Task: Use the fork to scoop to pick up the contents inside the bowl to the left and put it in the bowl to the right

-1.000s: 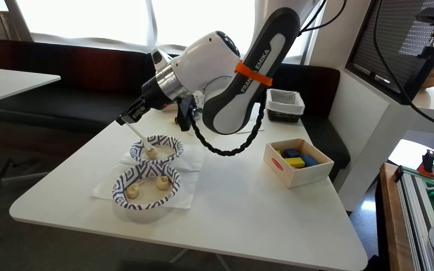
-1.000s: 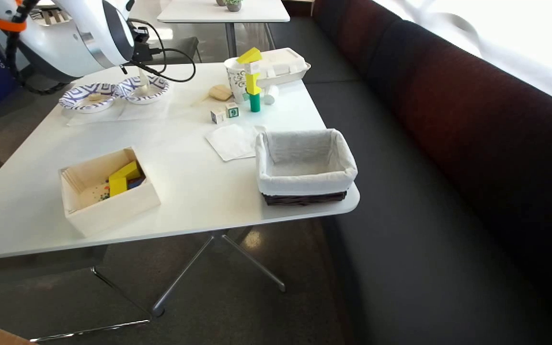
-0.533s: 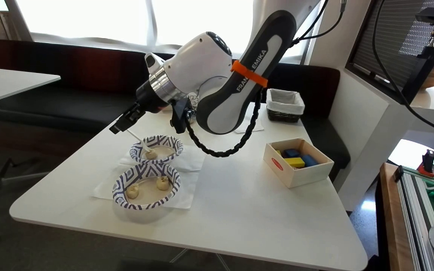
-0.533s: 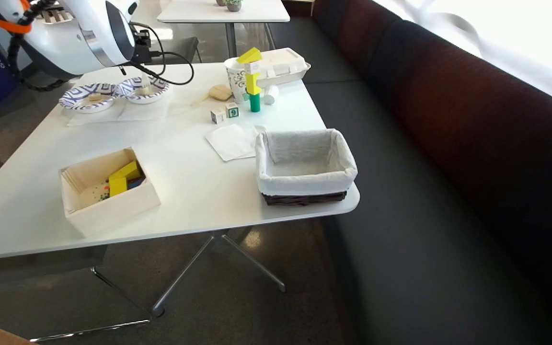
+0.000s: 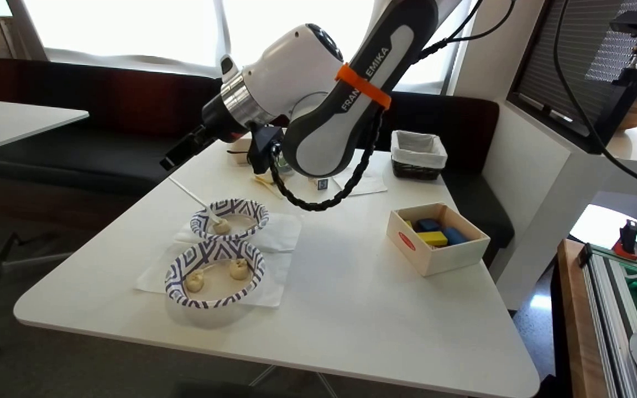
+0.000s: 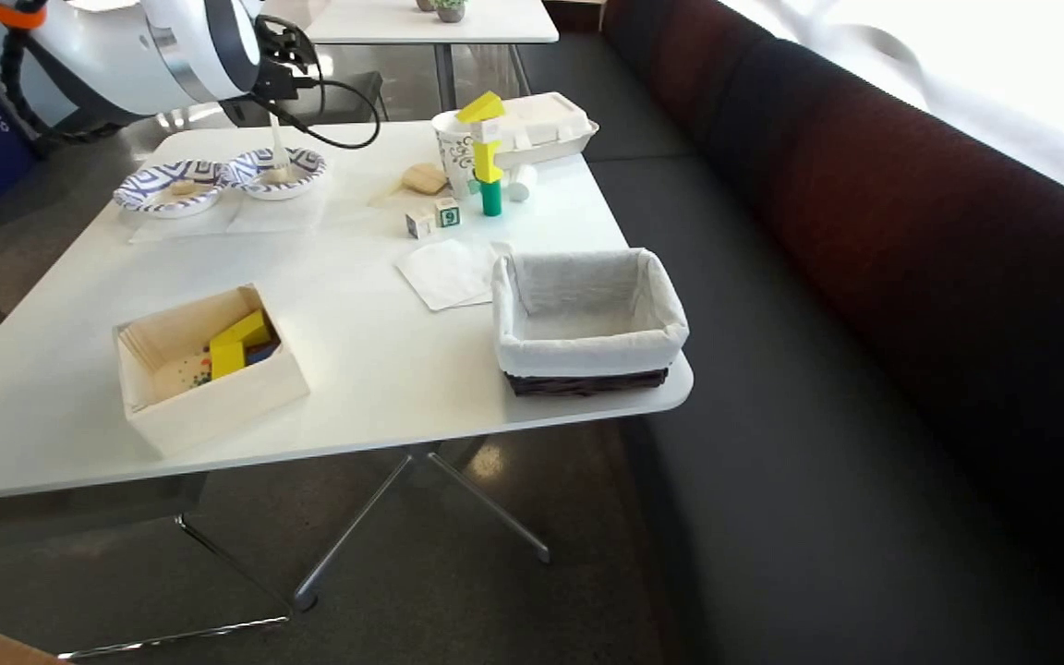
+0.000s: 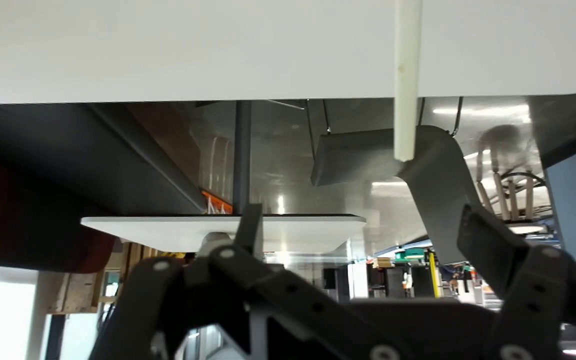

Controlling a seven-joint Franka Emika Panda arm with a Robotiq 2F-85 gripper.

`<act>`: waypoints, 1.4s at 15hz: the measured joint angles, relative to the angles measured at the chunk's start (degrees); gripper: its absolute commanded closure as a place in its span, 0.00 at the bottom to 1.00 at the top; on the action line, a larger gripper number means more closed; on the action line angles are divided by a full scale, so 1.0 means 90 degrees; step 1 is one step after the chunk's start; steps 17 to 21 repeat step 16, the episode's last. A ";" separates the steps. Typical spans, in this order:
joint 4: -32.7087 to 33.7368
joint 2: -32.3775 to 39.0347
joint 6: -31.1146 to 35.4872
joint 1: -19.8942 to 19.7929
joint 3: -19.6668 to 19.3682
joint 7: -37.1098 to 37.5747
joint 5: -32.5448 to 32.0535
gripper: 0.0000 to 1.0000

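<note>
Fork [image 7: 407,75], one end beyond the wrist view's top edge — and arm [image 5: 304,69], partly outside both exterior views

Arm [image 5: 318,138] bent sharply, end effector [image 5: 167,163] pointing toward 8 o'clock

In an exterior view the forearm [image 5: 374,66] slants in from 1 o'clock and runs down toward 7 o'clock. There the arm is folded back up, just short of 12 o'clock, to the white wrist [image 5: 296,72]. The dark end effector hangs tilted from the wrist, tips lowest. In an exterior view the arm fills the corner near 10 o'clock, a silver ring [image 6: 176,63] around it; the end effector is hard to make out there. In the wrist view two fingers [image 7: 250,230] reach in from 6 o'clock, well apart, one tip toward 8 o'clock of centre, the other toward 3.
</note>
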 measured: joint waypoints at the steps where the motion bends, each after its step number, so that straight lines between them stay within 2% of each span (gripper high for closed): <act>1: -0.0103 -0.0117 -0.0011 0.0041 -0.0059 0.0068 0.0179 0.00; 6: -0.1095 -0.0861 -0.0350 0.0174 -0.0093 0.0532 0.0477 0.00; 7: -0.1353 -0.1083 -0.0452 0.0294 -0.0177 0.0467 0.0789 0.00; 9: -0.1852 -0.1567 -0.0604 0.0617 -0.0415 0.0143 0.1591 0.00; 12: -0.2506 -0.2338 -0.0716 0.1426 -0.1186 0.0160 0.2063 0.00; 13: -0.2724 -0.2560 -0.0774 0.1522 -0.1194 0.0109 0.2220 0.00; 16: -0.3267 -0.3001 -0.0789 0.1328 -0.0722 0.0166 0.2175 0.00; 21: -0.3267 -0.3001 -0.0789 0.1328 -0.0722 0.0166 0.2175 0.00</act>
